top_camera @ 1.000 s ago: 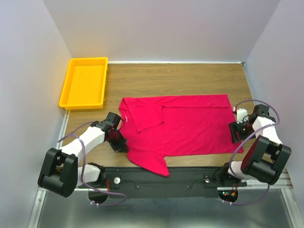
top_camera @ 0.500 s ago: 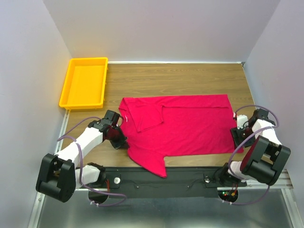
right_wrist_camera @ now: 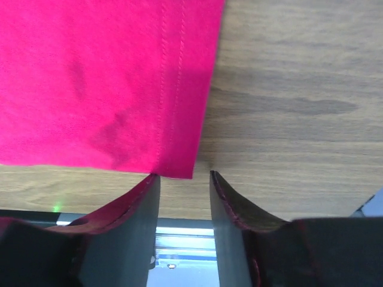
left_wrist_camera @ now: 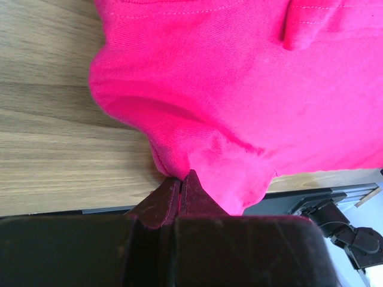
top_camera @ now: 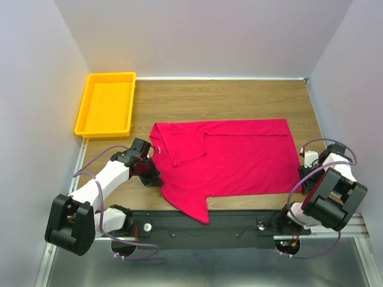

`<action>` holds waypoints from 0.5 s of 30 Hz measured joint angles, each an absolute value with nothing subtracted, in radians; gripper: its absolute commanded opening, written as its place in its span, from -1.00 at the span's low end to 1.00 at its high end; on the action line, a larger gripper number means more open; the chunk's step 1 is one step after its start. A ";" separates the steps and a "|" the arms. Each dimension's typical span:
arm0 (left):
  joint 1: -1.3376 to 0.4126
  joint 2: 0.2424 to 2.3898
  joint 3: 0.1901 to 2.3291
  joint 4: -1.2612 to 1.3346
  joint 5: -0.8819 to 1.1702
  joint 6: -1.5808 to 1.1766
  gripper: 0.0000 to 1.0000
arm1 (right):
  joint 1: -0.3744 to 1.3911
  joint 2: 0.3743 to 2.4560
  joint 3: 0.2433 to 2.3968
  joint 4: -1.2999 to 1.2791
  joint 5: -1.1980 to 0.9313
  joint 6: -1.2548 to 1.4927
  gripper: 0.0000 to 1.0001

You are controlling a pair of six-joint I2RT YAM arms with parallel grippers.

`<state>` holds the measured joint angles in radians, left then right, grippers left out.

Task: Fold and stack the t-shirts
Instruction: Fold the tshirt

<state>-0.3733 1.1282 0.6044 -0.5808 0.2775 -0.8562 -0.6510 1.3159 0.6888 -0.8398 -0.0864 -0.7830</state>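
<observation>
The red t-shirt [top_camera: 239, 158] lies spread flat on the wooden table, one flap folded over its left part and a sleeve reaching the near edge. My left gripper [top_camera: 153, 177] is shut on a bunched fold at the shirt's left edge [left_wrist_camera: 173, 161], its fingertips [left_wrist_camera: 181, 177] pressed together on the fabric. My right gripper [top_camera: 304, 180] stands open by the shirt's near right corner. In the right wrist view that hemmed corner [right_wrist_camera: 179, 167] touches the left fingertip [right_wrist_camera: 152, 179] and reaches into the gap [right_wrist_camera: 182, 176].
A yellow tray [top_camera: 81, 113] stands at the far left of the table. The table's near edge and a metal rail [right_wrist_camera: 182, 230] run just behind the right fingers. Grey walls close in the left, right and far sides.
My right gripper has slid along the shirt's right edge toward the near corner, and its jaws have narrowed. The left arm has shifted slightly, still holding the fabric.
</observation>
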 measured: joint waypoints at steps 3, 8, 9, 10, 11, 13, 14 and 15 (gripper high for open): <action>-0.373 1.128 0.604 -0.576 0.280 -0.852 -1.00 | -0.673 1.341 0.689 -0.840 -0.093 -0.793 -0.20; -0.373 1.128 0.604 -0.574 0.281 -0.849 -1.00 | -0.682 1.354 0.691 -0.841 -0.103 -0.811 -0.22; -0.373 1.128 0.604 -0.574 0.281 -0.849 -1.00 | -0.682 1.357 0.693 -0.842 -0.103 -0.813 -0.22; -0.373 1.128 0.604 -0.573 0.281 -0.849 -1.00 | -0.683 1.357 0.694 -0.843 -0.105 -0.814 -0.21; -0.373 1.128 0.603 -0.573 0.281 -0.849 -1.00 | -0.685 1.357 0.694 -0.844 -0.106 -0.815 -0.20; -0.373 1.128 0.602 -0.573 0.281 -0.849 -1.00 | -0.688 1.357 0.696 -0.846 -0.115 -0.816 -0.17; -0.373 1.128 0.602 -0.573 0.281 -0.849 -1.00 | -0.689 1.357 0.697 -0.846 -0.118 -0.815 -0.16; -0.373 1.128 0.602 -0.573 0.281 -0.849 -1.00 | -0.689 1.357 0.699 -0.848 -0.126 -0.816 -0.15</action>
<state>-0.3733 1.1278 0.6018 -0.5732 0.2810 -0.8486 -0.6891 1.3567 0.6987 -0.8478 -0.1257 -0.8158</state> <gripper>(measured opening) 0.040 0.413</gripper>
